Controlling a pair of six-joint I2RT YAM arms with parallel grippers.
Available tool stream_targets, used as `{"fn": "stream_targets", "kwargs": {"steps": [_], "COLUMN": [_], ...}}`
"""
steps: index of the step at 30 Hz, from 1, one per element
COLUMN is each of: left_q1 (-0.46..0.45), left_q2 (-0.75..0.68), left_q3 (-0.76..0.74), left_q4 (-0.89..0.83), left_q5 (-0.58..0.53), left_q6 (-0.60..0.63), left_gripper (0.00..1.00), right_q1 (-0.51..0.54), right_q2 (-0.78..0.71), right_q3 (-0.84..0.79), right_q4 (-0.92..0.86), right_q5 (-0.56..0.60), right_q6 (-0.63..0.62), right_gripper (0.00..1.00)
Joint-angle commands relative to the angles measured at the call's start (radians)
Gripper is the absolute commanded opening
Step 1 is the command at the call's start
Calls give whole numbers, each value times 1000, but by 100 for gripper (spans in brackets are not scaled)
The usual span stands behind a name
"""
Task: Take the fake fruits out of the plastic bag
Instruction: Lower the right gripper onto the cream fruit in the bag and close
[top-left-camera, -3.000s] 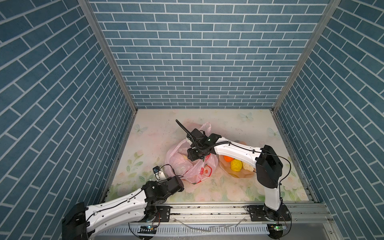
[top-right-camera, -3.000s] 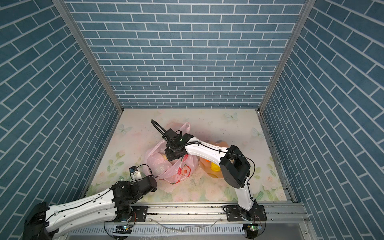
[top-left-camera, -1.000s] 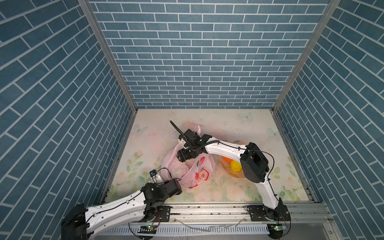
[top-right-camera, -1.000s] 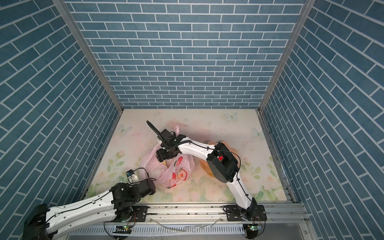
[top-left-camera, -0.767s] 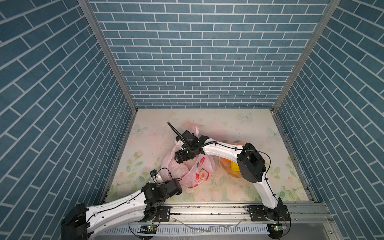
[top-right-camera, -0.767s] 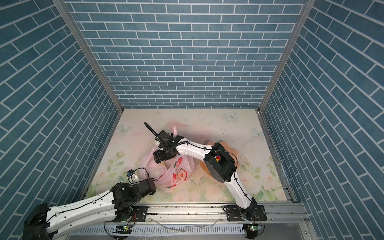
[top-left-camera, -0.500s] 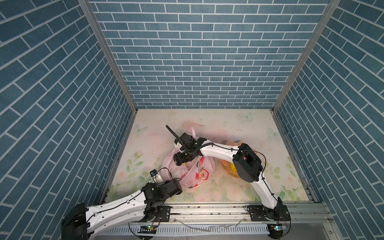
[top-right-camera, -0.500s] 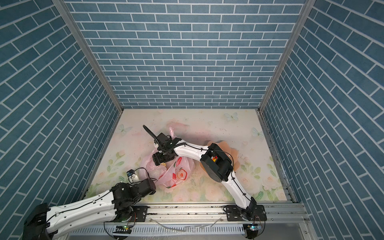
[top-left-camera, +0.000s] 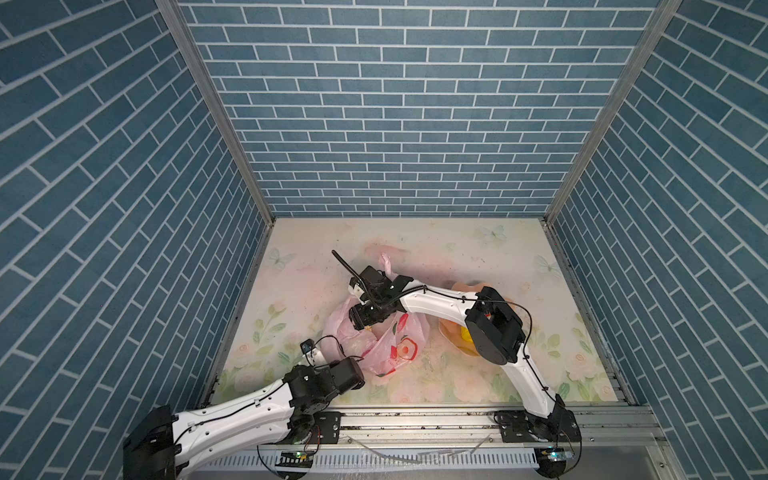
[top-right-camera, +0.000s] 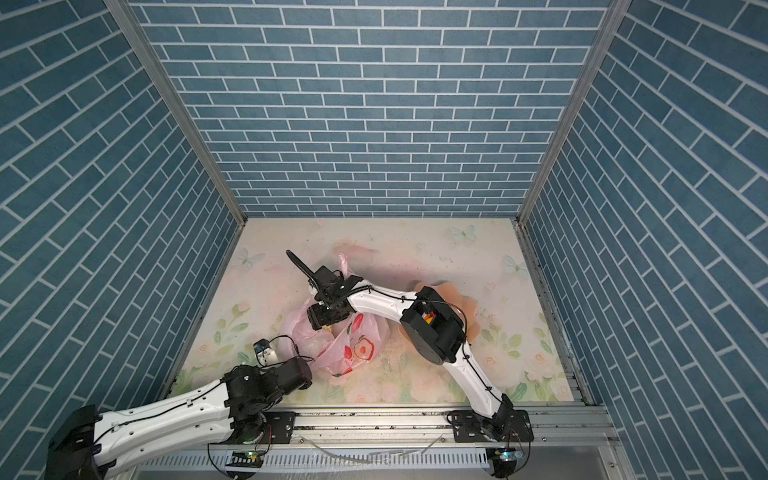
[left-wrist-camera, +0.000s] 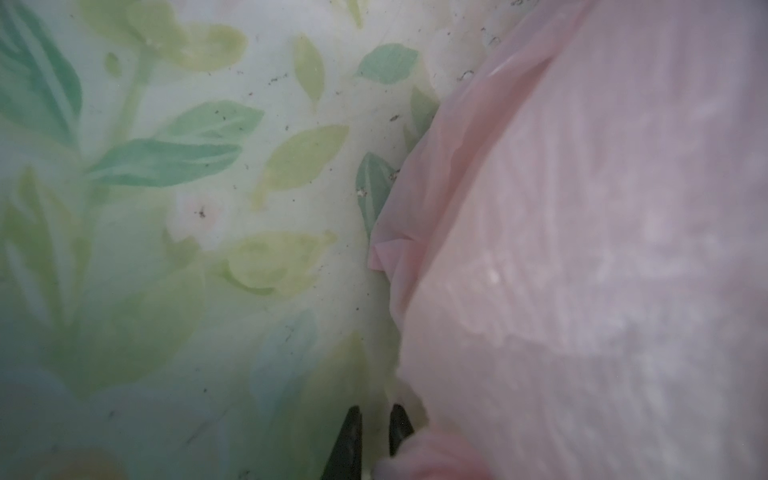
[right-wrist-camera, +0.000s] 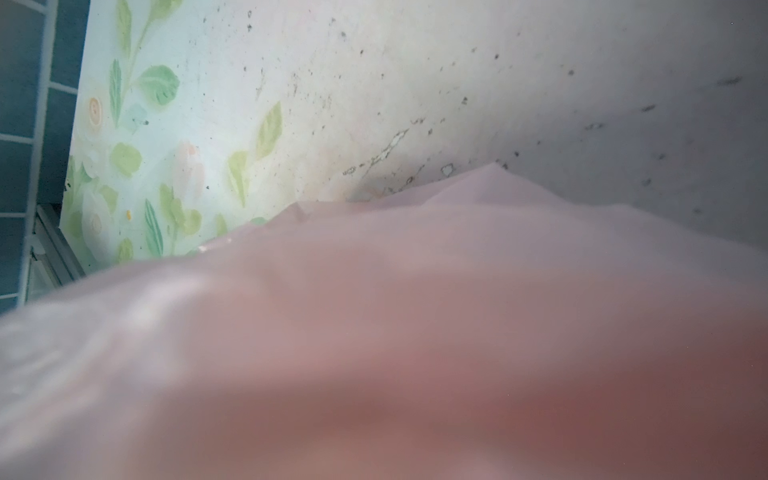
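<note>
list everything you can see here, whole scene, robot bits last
plastic bag: one, pale pink with red fruit prints, middle of the table
yellow fake fruit: one, yellow, in the bowl
other fake fruits: count unclear, the bag's film hides them
bowl: one, peach-pink, right of the bag, mostly hidden behind the right arm
table: one, pale floral print, under everything
walls: three, blue brick, around the table
rail: one, metal, along the front edge
left gripper: one, black, at the bag's near edge, fingertips close together, grip unclear
right gripper: one, black, down at the bag's top, fingertips hidden by film
</note>
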Motion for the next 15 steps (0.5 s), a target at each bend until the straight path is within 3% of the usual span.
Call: {"fn": "stream_targets", "kwargs": {"steps": [1, 15], "left_q1": [5, 5], "left_q2": [-2, -47], "left_q3": [28, 80], "left_q4": [-25, -59], "left_q5": [-21, -90], "left_q6": [12, 39], "left_gripper": [16, 16], "right_q1": [-7, -53], "right_q2": [-56, -169], "right_q3": [-32, -62], "right_q4": [-20, -64], "right_q5": [46, 67], "right_q6": [-12, -46], "right_gripper": [41, 36]}}
